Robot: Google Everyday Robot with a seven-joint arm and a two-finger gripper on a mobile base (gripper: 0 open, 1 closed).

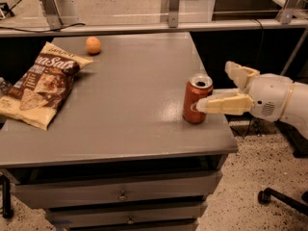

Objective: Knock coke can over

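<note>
The coke can [194, 100] is a red can with a silver top. It stands upright near the right edge of the grey table [125, 105]. My gripper [215, 86] reaches in from the right at the can's height, with its fingers spread open. The near finger [224, 105] is in front of the can's right part and overlaps it in view. The far finger [239, 72] sits behind and to the right of the can, apart from it.
A brown chip bag [41, 83] lies at the table's left. A round orange fruit [93, 45] sits at the back. Drawers [120, 194] are below the tabletop. A chair wheel [263, 195] is on the floor at the right. A rail with posts [173, 6] runs behind.
</note>
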